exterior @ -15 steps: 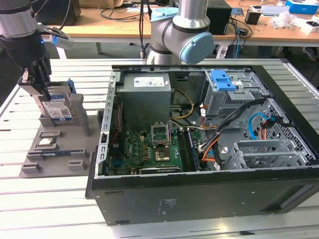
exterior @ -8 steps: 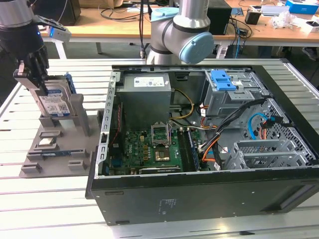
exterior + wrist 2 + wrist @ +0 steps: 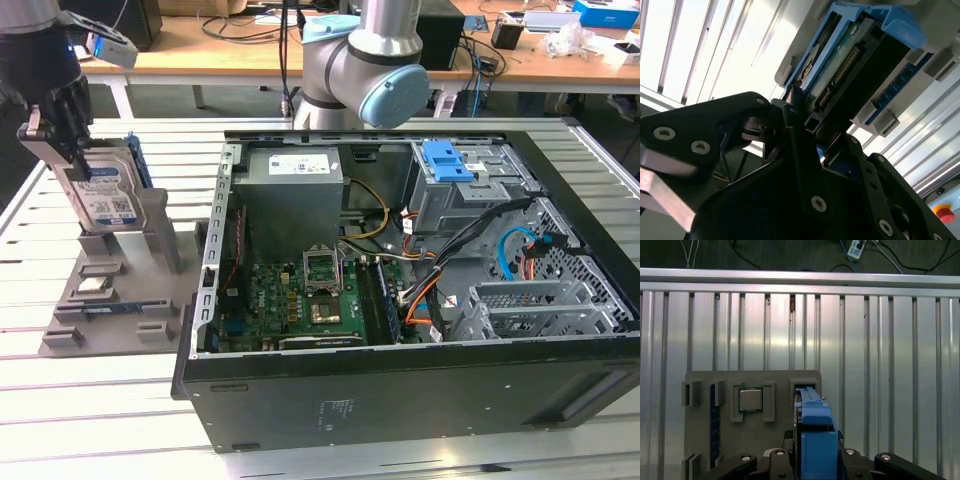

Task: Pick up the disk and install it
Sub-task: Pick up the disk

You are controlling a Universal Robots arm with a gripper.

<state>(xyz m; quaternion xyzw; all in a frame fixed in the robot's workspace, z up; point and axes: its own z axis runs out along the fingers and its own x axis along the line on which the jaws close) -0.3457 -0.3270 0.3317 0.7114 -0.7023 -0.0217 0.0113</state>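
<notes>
You are at the pick-up step: your tool [image 3: 68, 155] is closed on the disk [image 3: 105, 200], which stands upright in the grey stand [image 3: 158, 228], so lifting it calls for a straight, firm pull.

wrist [image 3: 42, 62] at exterior view's left | fingers [image 3: 66, 148] down | clamped on disk [image 3: 105, 200]

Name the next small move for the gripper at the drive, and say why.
Probably a short straight lift, once the grip is sure. The gripper sits at the top edge of the disk, which stands upright, seated in the grey holder. The open computer case lies to the exterior view's right.
</notes>
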